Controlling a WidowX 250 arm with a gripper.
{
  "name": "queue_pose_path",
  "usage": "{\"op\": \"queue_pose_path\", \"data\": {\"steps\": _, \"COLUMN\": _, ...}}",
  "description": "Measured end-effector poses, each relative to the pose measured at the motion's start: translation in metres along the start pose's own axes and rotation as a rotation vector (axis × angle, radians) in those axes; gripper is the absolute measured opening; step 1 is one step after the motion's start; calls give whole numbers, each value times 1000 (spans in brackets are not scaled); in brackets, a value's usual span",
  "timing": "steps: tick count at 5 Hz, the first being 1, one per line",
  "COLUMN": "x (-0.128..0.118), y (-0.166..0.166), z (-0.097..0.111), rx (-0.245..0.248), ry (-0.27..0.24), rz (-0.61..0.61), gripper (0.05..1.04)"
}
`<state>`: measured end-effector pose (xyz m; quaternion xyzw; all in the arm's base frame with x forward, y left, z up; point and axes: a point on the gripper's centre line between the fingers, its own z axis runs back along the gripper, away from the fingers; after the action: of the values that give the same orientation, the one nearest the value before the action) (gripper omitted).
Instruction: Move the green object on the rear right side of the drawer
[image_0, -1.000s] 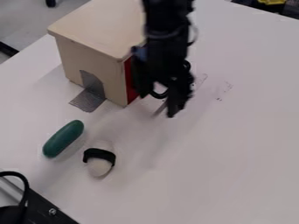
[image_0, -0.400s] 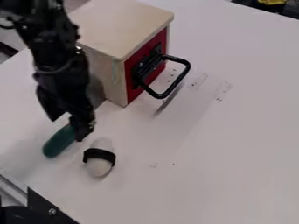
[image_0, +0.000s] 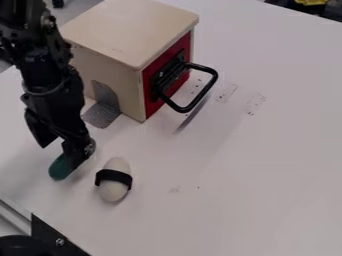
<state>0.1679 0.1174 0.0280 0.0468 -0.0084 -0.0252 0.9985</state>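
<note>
The black gripper (image_0: 61, 152) hangs at the lower left of the camera view, its fingers apart, over the green object (image_0: 60, 168). One finger overlaps the upper part of that object and hides much of it; whether they touch I cannot tell. The green object lies on the white table, its rounded lower end showing. The beige drawer box (image_0: 110, 65), with a red front and a black loop handle (image_0: 212, 82), stands up and to the right of the gripper.
Right of the green object lies a white egg-shaped thing with a black band (image_0: 113, 182). A grey metallic flap (image_0: 101, 115) lies at the box's side. A dark metal frame (image_0: 57, 235) edges the table (image_0: 267, 175) at the lower left.
From in front of the drawer, the gripper has swung left and down to the green object, uncovering the red front and handle. The green object has not visibly moved.
</note>
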Motion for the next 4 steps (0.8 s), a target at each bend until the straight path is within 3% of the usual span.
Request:
{"op": "queue_pose_path", "data": {"steps": 2, "x": -6, "y": 0, "z": -28, "rx": 21, "ry": 70, "rz": -9, "gripper": 965}}
{"op": "queue_pose_path", "data": {"steps": 4, "x": -11, "y": -7, "z": -21, "rx": 6, "ry": 37, "rz": 12, "gripper": 468}}
